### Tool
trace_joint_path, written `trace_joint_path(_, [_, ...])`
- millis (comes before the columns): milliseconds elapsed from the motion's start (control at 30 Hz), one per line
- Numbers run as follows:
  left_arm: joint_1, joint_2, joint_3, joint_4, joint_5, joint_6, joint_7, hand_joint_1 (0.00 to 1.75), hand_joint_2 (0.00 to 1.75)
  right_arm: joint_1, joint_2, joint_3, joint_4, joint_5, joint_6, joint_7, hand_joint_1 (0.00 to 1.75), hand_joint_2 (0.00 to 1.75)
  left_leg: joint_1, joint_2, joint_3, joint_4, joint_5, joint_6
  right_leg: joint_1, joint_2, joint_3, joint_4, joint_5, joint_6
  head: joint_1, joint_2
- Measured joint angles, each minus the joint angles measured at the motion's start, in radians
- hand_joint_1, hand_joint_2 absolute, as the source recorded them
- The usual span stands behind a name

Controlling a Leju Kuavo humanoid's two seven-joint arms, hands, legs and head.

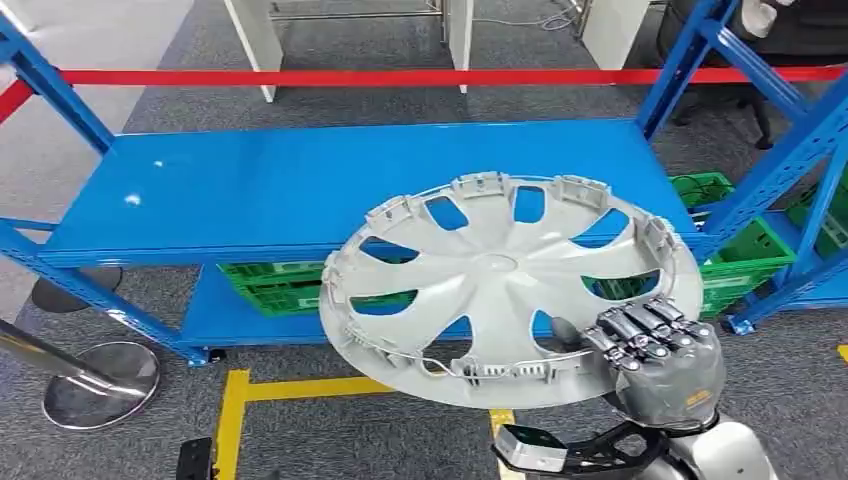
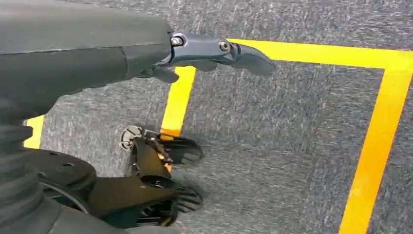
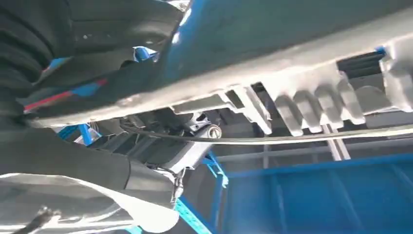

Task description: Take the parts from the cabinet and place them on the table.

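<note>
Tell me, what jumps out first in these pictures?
A big silver hubcap, inner side up, held at its near edge by the robot's right hand in front of a blue metal shelf rack. Green crates sit on the rack's lower shelf, and a red tape stretches across behind it.

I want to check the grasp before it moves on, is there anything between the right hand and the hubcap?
Nothing visible: the right hand already grips the grey hubcap at its rim, holding it tilted in front of the blue shelf. The table where it has to go cannot be seen.
</note>
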Motion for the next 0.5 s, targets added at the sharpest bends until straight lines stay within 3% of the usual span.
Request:
trace_joint_path(67, [0.000,0.000,0.000,0.000,-0.001,0.000,0.000,0.00,1.75,0.001,0.001,-0.005,-0.001,0.001,0.000,0.000,1.75,1.75,0.005,0.001,0.008,-0.037,-0.007,0.016,0.004,-0.002,-0.008,0.001,0.007,0.014,0.001,0.000])
trace_joint_path(100, [0.000,0.000,0.000,0.000,-0.001,0.000,0.001,0.00,1.75,0.004,0.001,-0.007,0.000,0.002,0.000,0.000,1.75,1.75,0.007,0.004,0.006,-0.040,0.002,0.024,0.001,0.000,-0.025,0.016,-0.013,0.016,0.004,0.000])
trace_joint_path(133, [0.000,-0.001,0.000,0.000,-0.001,0.000,0.001,0.00,1.75,0.004,0.001,-0.008,0.000,0.002,0.000,0.000,1.75,1.75,0.007,0.004,0.000,-0.040,0.008,0.033,0.002,0.002,-0.047,0.069,-0.054,0.017,0.008,0.000])
trace_joint_path(200, [0.002,-0.002,0.000,0.000,-0.001,0.000,0.002,0.00,1.75,0.007,0.001,-0.009,0.000,0.000,0.000,-0.003,1.75,1.75,0.001,0.004,-0.013,-0.037,0.015,0.039,0.002,0.003,-0.110,0.225,-0.129,0.019,0.009,0.000])
trace_joint_path(233, [0.002,-0.002,0.000,0.000,-0.001,0.000,0.002,0.00,1.75,0.010,0.001,-0.010,0.000,-0.002,0.000,-0.006,1.75,1.75,-0.002,0.005,-0.018,-0.036,0.019,0.040,0.003,0.003,-0.136,0.292,-0.153,0.019,0.008,0.000])
trace_joint_path(267, [0.003,-0.002,0.000,0.000,-0.002,0.000,0.003,0.00,1.75,0.014,0.002,-0.011,0.000,-0.006,0.000,-0.010,1.75,1.75,-0.005,0.005,-0.023,-0.034,0.022,0.042,0.004,0.003,-0.139,0.312,-0.152,0.018,0.009,0.000])
trace_joint_path(300, [0.003,-0.001,0.000,0.000,-0.003,0.001,0.004,0.00,1.75,0.016,0.002,-0.013,0.000,-0.010,0.000,-0.015,1.75,1.75,-0.008,0.005,-0.026,-0.032,0.024,0.042,0.006,0.002,-0.115,0.283,-0.130,0.014,0.009,0.000])
trace_joint_path(367, [0.003,-0.002,-0.001,0.000,-0.004,0.002,0.006,0.00,1.75,0.017,0.002,-0.014,0.000,-0.011,0.000,-0.021,1.75,1.75,-0.013,0.005,-0.029,-0.026,0.025,0.042,0.012,0.002,-0.015,0.118,-0.056,-0.001,0.010,0.000])
trace_joint_path(400, [0.003,-0.002,-0.002,0.000,-0.004,0.002,0.006,0.00,1.75,0.017,0.003,-0.014,-0.002,-0.011,0.000,-0.023,1.75,1.75,-0.014,0.005,-0.030,-0.023,0.026,0.042,0.017,0.001,0.036,0.034,-0.035,-0.012,0.009,0.000])
trace_joint_path(433, [0.003,-0.004,-0.002,0.000,-0.004,0.000,0.006,0.00,1.75,0.017,0.005,-0.014,-0.003,-0.016,0.000,-0.023,1.75,1.75,-0.022,0.006,-0.035,-0.018,0.028,0.037,0.018,-0.002,0.063,0.008,-0.050,-0.019,0.008,0.000])
trace_joint_path(500, [0.002,-0.003,-0.002,0.000,-0.004,-0.007,0.008,0.00,1.75,0.018,0.008,-0.015,-0.009,-0.028,0.000,-0.032,1.75,1.75,-0.017,0.008,-0.049,-0.011,0.037,0.026,0.020,0.001,0.051,0.002,-0.042,-0.019,0.006,0.000])
